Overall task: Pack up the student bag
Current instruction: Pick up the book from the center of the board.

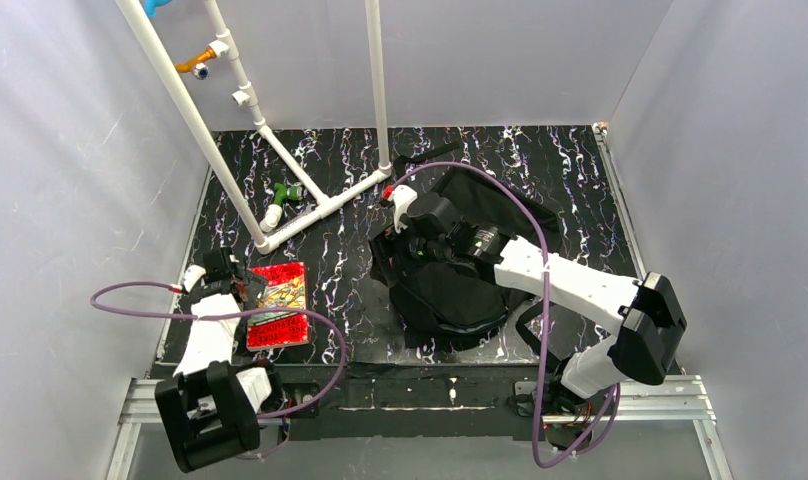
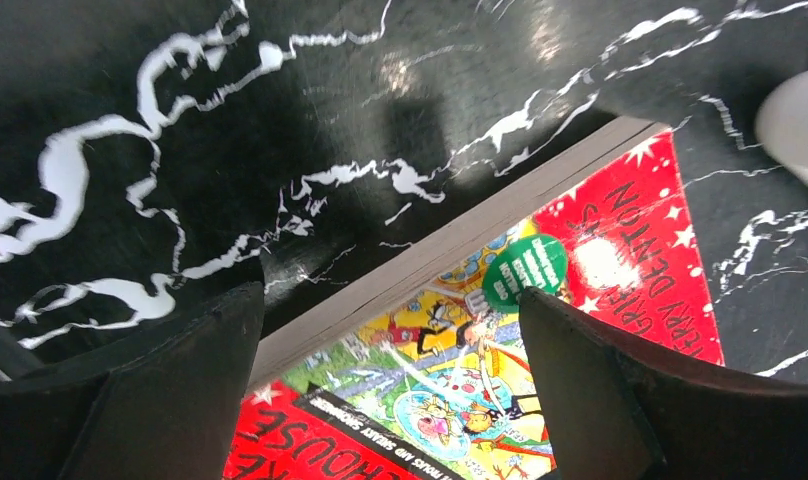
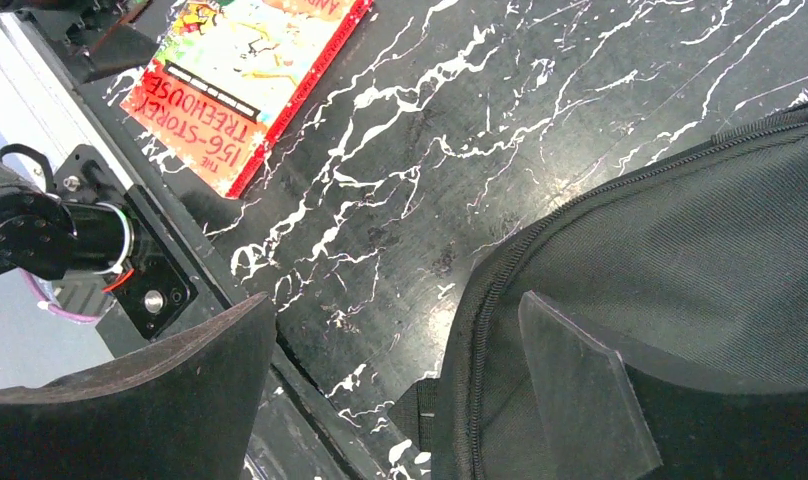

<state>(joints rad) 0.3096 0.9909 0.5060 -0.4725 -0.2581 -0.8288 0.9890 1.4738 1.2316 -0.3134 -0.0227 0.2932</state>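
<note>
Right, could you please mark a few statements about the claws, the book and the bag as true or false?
1. The left claw is open above an edge of the red book. True.
2. The right claw is shut on the zipper of the student bag. False: it is open and holds nothing, hanging over the bag's edge.
3. The red book lies inside the student bag. False: it lies flat on the table, left of the bag.
4. A white pipe frame stands at the table's far side. True.
</note>
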